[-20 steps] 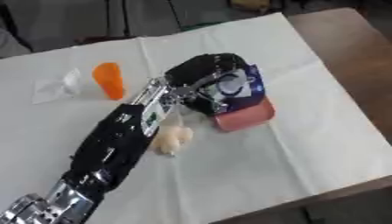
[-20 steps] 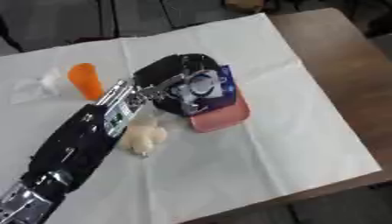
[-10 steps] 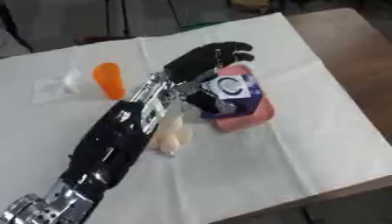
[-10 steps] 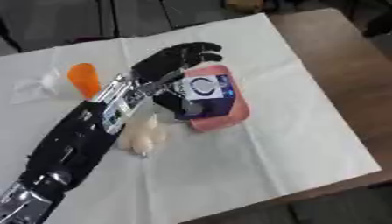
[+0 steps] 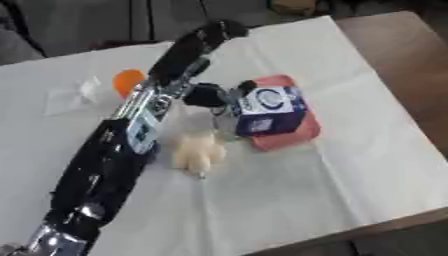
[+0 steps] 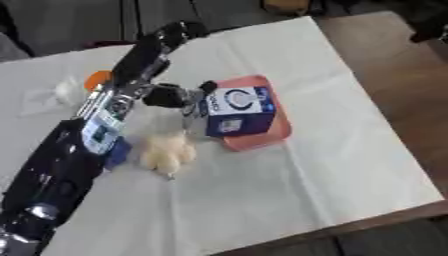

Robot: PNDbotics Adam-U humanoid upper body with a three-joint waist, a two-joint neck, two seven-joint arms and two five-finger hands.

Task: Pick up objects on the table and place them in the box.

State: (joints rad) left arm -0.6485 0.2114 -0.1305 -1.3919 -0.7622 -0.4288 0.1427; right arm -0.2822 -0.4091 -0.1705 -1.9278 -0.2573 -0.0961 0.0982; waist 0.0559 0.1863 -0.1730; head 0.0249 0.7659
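1. While the left arm is reaching in from the near left across the white cloth (image 5: 332, 165), the left hand (image 5: 194, 46) is stretching out wide toward the far edge, its fingers straight and holding nothing.
2. Only the thumb (image 5: 206, 95) is sticking out to the right, just beside the box.
3. A blue and white box (image 5: 267, 111) is sitting on a pink tray (image 5: 297, 137) near the middle of the table, right of the arm.
4. A cream, paw-shaped item (image 5: 197, 152) is lying on the cloth, near left of the tray and right beside the forearm.
5. An orange item (image 5: 128, 80) is showing just left of the wrist, partly hidden behind it.
6. A crumpled clear wrapper (image 5: 77, 94) is lying further left, apart from the orange item.
7. Bare brown tabletop (image 5: 407, 65) is showing along the right side, beyond the cloth.
8. Only the right eye view is showing a bit of the right hand, at its top right edge.
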